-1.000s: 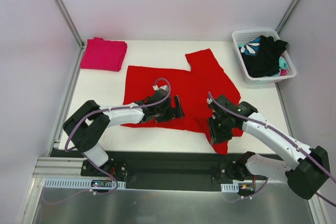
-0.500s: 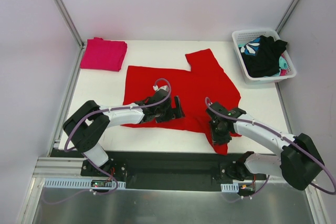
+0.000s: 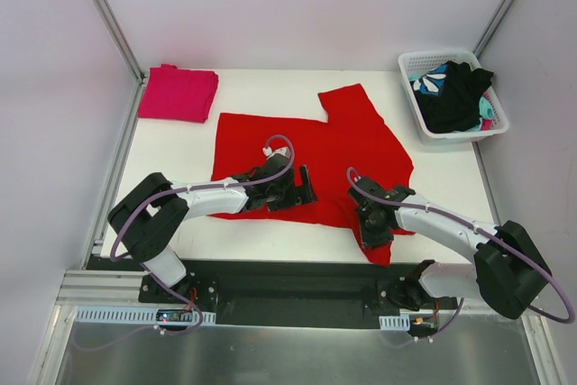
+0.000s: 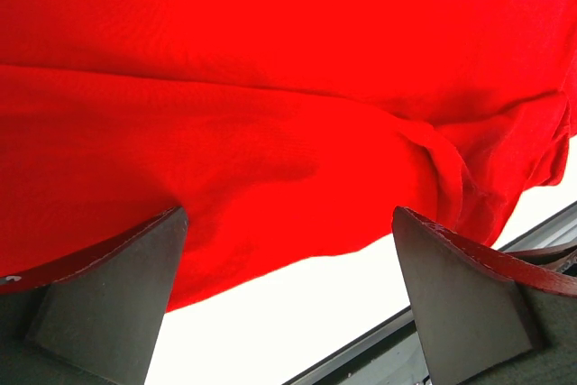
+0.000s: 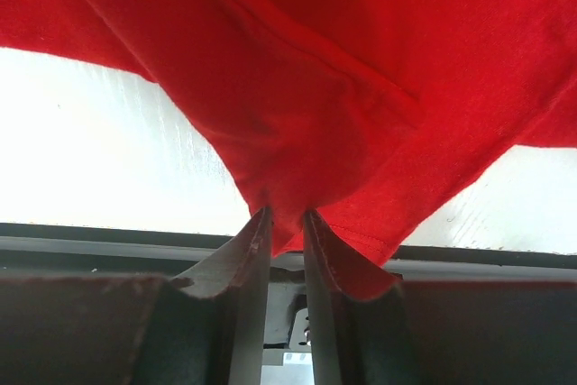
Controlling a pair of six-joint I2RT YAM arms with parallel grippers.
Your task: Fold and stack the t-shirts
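Observation:
The large red t-shirt [image 3: 306, 155] lies spread on the white table, one sleeve pointing to the far right. My left gripper [image 3: 305, 188] is open over its near hem, jaws wide, the red cloth [image 4: 270, 114] lying beyond them. My right gripper [image 3: 371, 227] is closing on a bunched fold of the shirt's near right corner; the cloth [image 5: 297, 132] is between its fingers. The folded magenta-pink t-shirt [image 3: 178, 92] lies at the far left corner. Black and teal-and-white patterned garments [image 3: 451, 95] sit in the basket.
A white plastic basket [image 3: 412, 68] stands at the far right corner. Metal frame posts run along both sides. The table's near edge and a black rail [image 3: 297, 272] lie just on the near side of both grippers.
My right gripper has moved down onto the shirt's corner, closing on the cloth. The left arm has stayed in place.

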